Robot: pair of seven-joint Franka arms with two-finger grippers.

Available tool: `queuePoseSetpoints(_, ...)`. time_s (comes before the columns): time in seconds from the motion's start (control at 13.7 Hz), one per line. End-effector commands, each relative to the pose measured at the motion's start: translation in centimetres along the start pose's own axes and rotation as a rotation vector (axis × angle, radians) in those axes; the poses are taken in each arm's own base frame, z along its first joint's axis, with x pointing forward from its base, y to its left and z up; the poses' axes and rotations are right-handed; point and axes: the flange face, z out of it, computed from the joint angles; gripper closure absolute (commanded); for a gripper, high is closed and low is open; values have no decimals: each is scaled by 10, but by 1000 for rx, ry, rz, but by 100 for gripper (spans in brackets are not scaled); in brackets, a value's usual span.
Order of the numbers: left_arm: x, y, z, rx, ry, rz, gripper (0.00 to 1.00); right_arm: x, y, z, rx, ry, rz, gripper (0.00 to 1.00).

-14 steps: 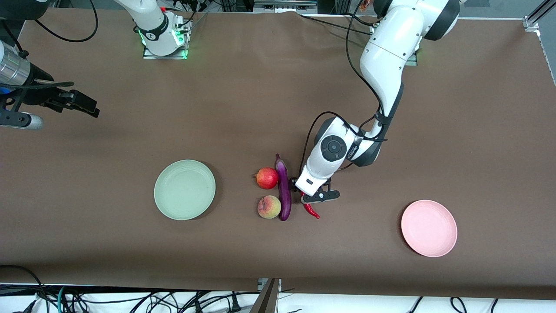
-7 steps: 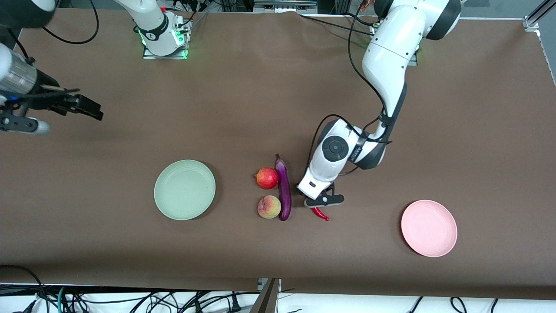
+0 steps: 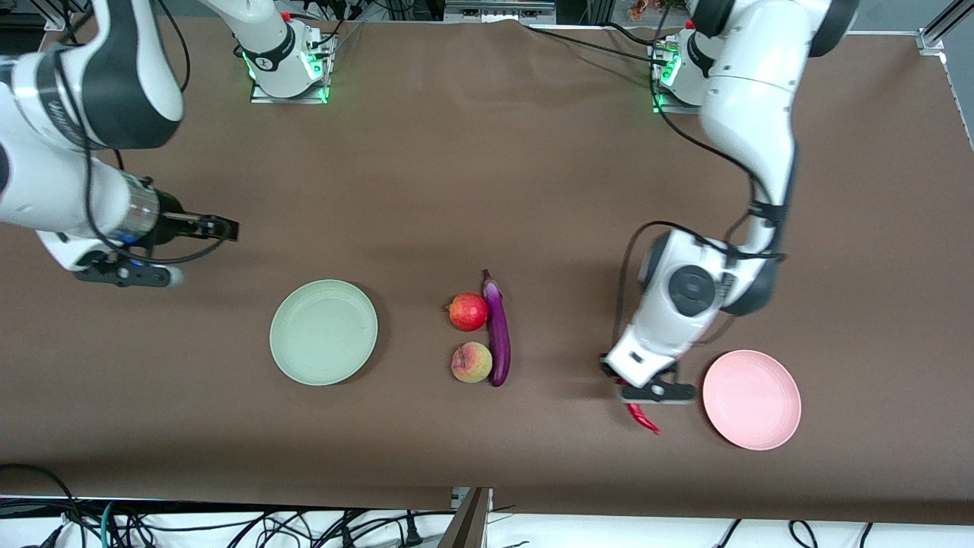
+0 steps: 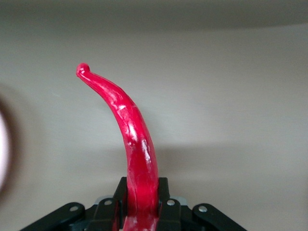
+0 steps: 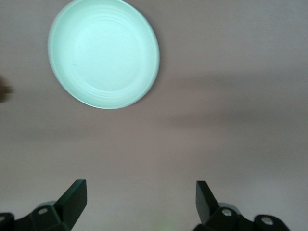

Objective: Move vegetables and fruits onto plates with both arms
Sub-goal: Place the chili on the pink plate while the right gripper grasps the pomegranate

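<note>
While I count: two plates, four produce items.
Left end effector clamps chili beside pink plate; right end effector apart over bare bench.

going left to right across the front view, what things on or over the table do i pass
right claw → pale mint green round plate → red pomegranate and yellow-pink peach → long purple eggplant → curved red chili pepper in the left claw → pale pink round plate

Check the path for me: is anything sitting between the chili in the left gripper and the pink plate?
Nothing visible. The left gripper, shut on the chili pepper, is beside the pink plate, with only bare table between them. The other produce lies toward the right arm's end.
</note>
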Motion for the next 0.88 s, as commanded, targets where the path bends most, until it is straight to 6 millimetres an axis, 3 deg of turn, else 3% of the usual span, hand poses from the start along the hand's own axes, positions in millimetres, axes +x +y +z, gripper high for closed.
queuePoseSetpoints(0.0, 10, -59, -9, 11, -23, 99, 100, 12, -42, 17, 58, 34, 54, 0)
queuePoseSetpoints(0.07, 12, -84, -8, 16, -25, 122, 100, 17, -59, 26, 98, 39, 116, 0)
queuePoseSetpoints(0.22, 12, -111, -3, 21, -37, 172, 100, 23, -111, 49, 163, 65, 206, 0)
queuePoseSetpoints(0.37, 10, -151, 5, 30, -51, 166, 100, 25, -170, 78, 187, 128, 271, 0)
queuePoseSetpoints(0.44, 10, -168, 11, 30, -54, 178, 100, 29, -190, 92, 205, 158, 308, 0)
queuePoseSetpoints(0.66, 5, -177, 27, 28, -72, 174, 100, 31, -260, 135, 261, 234, 375, 0)
queuePoseSetpoints(0.8, 2, -177, 35, 27, -81, 170, 100, 27, -292, 161, 290, 262, 405, 0)
